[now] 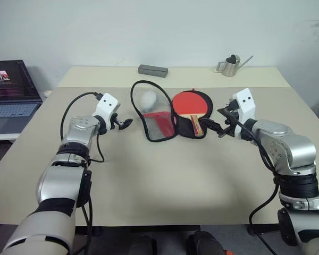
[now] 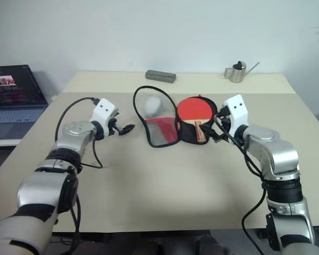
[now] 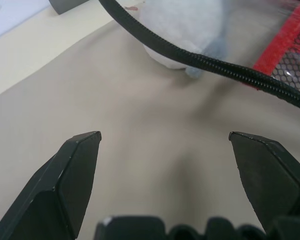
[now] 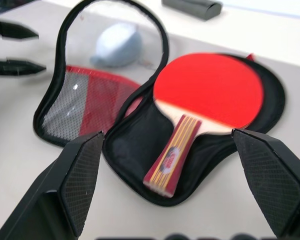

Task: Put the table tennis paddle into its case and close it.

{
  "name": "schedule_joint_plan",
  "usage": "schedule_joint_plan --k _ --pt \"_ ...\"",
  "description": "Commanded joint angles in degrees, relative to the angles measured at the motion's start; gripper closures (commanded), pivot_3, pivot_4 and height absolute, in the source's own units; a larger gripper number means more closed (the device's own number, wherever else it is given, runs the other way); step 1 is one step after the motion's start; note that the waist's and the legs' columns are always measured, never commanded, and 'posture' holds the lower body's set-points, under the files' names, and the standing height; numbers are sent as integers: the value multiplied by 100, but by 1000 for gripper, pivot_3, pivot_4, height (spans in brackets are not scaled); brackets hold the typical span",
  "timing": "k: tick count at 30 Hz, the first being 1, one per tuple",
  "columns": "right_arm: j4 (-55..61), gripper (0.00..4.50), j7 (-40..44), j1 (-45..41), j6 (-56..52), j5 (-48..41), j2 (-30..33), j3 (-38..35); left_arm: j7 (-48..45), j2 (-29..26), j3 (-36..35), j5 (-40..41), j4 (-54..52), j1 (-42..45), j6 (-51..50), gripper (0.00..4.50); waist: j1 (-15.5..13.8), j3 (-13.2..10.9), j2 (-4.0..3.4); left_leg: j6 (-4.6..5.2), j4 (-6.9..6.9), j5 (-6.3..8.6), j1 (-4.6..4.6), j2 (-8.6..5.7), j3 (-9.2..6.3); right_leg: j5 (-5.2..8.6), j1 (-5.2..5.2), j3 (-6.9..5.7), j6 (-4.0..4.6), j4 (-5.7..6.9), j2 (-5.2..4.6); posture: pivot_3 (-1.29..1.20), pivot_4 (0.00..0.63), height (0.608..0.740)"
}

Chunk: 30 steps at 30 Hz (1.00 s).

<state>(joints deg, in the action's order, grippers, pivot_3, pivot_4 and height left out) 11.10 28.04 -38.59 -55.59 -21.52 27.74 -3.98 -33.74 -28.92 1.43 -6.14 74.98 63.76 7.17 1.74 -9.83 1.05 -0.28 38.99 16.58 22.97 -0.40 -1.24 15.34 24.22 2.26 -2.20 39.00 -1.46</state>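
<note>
The case (image 1: 182,130) lies unzipped on the table. Its black half is flat, and its clear lid with the red and mesh panel (image 1: 158,123) stands partly raised to the left. The table tennis paddle (image 1: 190,102) rests inside the black half with its red face up and its striped handle (image 4: 171,161) pointing toward me. My right gripper (image 1: 215,120) hovers open just right of the case, level with the handle. My left gripper (image 1: 126,123) is open a short way left of the lid's zipper rim (image 3: 225,70) and holds nothing.
A white ball-like thing (image 1: 148,98) sits behind the clear lid. At the back of the table are a grey oblong box (image 1: 152,70) and a small metal watering can (image 1: 229,65). A laptop (image 1: 10,93) stands on a side surface at the left.
</note>
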Motion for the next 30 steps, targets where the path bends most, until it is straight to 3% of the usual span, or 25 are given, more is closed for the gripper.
schedule_joint_plan --k 1,9,19,30 --pt "353 15 -92 19 -89 -107 86 -224 410 110 -61 -99 80 276 -42 0 2 0 0 0 0 0 0 0 0 0 0 0 0 0 0 0 150 740" --pt "648 15 -268 177 -272 -148 102 -379 761 494 -268 -92 227 502 -189 0 5 0 0 0 0 0 -1 0 2 0 1 2 0 1 1 0 150 740" --pt "1140 15 -427 494 -514 -261 225 -634 -947 1003 -1081 619 201 959 -467 0 -6 0 2 0 0 0 2 -1 1 0 0 -1 0 0 3 0 150 740" --pt "1845 15 -658 962 -1100 -605 398 -1150 -1147 1507 -834 315 232 1108 -478 0 -9 0 2 0 0 0 1 -1 2 0 -2 4 0 0 7 0 150 740"
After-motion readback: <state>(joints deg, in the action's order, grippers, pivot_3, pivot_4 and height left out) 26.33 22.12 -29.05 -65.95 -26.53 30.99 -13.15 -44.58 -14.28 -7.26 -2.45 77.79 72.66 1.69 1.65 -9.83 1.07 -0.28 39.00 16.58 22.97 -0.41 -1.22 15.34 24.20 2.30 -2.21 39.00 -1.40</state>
